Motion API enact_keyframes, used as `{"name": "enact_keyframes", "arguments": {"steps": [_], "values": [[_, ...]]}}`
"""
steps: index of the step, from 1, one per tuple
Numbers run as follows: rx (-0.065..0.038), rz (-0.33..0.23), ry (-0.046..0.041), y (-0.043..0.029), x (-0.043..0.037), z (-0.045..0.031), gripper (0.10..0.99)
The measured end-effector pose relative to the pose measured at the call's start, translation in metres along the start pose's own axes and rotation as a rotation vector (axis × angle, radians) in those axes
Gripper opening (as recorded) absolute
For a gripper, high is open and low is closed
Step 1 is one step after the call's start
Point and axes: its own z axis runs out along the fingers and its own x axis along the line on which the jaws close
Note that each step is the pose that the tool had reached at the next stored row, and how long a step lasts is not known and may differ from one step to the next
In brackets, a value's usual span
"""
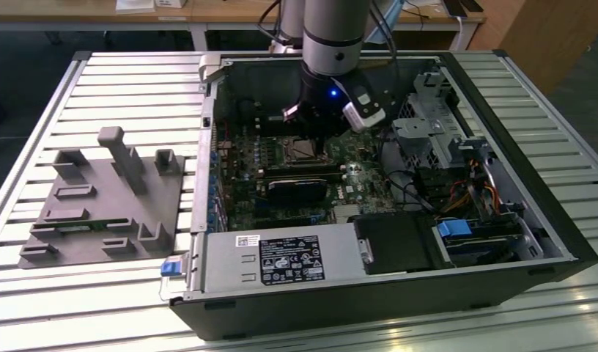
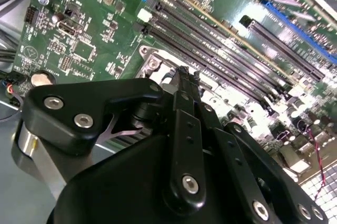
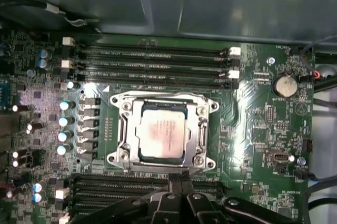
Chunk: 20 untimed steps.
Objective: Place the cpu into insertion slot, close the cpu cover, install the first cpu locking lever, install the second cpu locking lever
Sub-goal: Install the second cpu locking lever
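Because the small square cpu [image 3: 161, 133] with its dull silvery-brown metal top already lies seated in the black-rimmed insertion slot [image 3: 185, 153], with the thin silvery cpu cover [image 3: 201, 129] framing it through its square window, the risk now, as I judge it, lies with the frame and its latches: a fingertip pressing off-line could skid across the metal plate onto the chip's top or into the long black memory slots [image 3: 158, 61] just beside the socket, and a cover not lying flat might spring up. Whether the locking levers are hooked I cannot tell. In the exterior view the grey Universal Robots arm [image 1: 333, 33] drops almost straight down into the open black computer case [image 1: 533, 220], its wrist over the green circuit board [image 3: 253, 129]. The black gripper [image 3: 180, 179] hangs low at the socket's edge, its slim fingers [image 2: 185, 84] drawn together with nothing visibly held between them.
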Motion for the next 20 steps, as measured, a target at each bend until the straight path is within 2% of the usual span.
{"name": "enact_keyframes", "arguments": {"steps": [6, 12, 17, 20], "values": [[-0.029, 0.001, 0.0006, -0.006, 0.001, 0.0001, 0.106], [-0.031, 0.001, 0.0006, -0.0135, 0.0074, 0.0005, 0.106], [-0.031, 0.001, 0.0006, -0.0155, 0.0191, 0.0013, 0.106], [-0.031, 0.001, 0.0006, -0.0154, 0.0234, 0.0027, 0.106]]}}
